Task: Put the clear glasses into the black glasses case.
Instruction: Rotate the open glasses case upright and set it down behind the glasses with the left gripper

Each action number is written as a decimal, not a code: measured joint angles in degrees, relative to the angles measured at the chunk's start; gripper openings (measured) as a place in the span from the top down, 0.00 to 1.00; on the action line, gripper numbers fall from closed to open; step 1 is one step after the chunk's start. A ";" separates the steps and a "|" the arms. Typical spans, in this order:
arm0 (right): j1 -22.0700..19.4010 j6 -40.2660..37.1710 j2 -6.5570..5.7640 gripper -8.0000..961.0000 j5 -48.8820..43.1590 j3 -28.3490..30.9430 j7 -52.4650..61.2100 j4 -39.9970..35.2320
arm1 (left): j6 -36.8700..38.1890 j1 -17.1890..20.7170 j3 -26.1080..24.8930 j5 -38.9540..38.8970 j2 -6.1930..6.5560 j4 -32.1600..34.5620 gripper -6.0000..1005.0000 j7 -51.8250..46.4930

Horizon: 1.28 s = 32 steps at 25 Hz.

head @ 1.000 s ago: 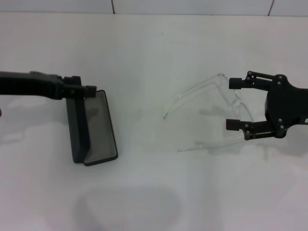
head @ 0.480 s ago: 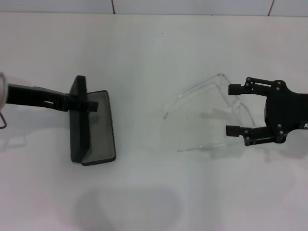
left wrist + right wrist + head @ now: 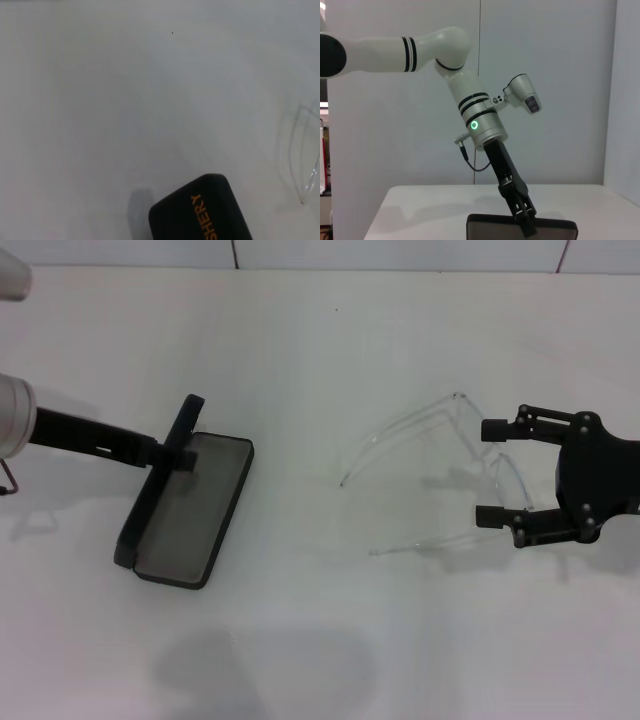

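Observation:
The black glasses case (image 3: 190,515) lies open on the left of the white table, its grey lining facing up and its lid standing on edge. My left gripper (image 3: 176,454) is open and starting to close on that lid. The left wrist view shows the lid (image 3: 202,217) with orange lettering. From the right wrist view, the case (image 3: 520,227) appears with the left gripper (image 3: 526,222) starting to close on it. The clear glasses (image 3: 400,436) rest on the table at the right, arms pointing toward the case. My right gripper (image 3: 488,472) is open, one finger on each side of the lens end.
The white table (image 3: 300,340) stretches between the case and the glasses, with a tiled wall edge at the back. The left arm (image 3: 475,115) reaches in from the left, low over the table.
The left gripper has swung the case round so its near end now points down-left and the lid leans more open. The right gripper has drifted slightly right.

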 joint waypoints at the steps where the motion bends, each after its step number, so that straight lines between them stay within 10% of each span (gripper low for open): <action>1: 0.00 0.06 0.02 0.08 0.00 0.01 -0.11 0.00 | 0.00 -0.14 -0.01 0.06 0.15 -0.01 0.24 0.02; 14: -0.57 -1.74 0.19 0.08 0.01 0.01 -2.42 0.00 | -4.25 -2.96 -0.44 2.45 0.75 -1.21 0.77 12.00; 24: -3.05 -3.14 1.12 0.08 0.26 0.00 -5.94 -0.82 | -16.53 -10.25 0.01 1.28 -0.73 -6.68 0.78 26.35; 32: -4.28 -3.18 2.03 0.08 0.08 -0.08 -8.54 -0.05 | -28.82 -22.45 6.28 -3.42 -1.62 -23.19 0.76 40.50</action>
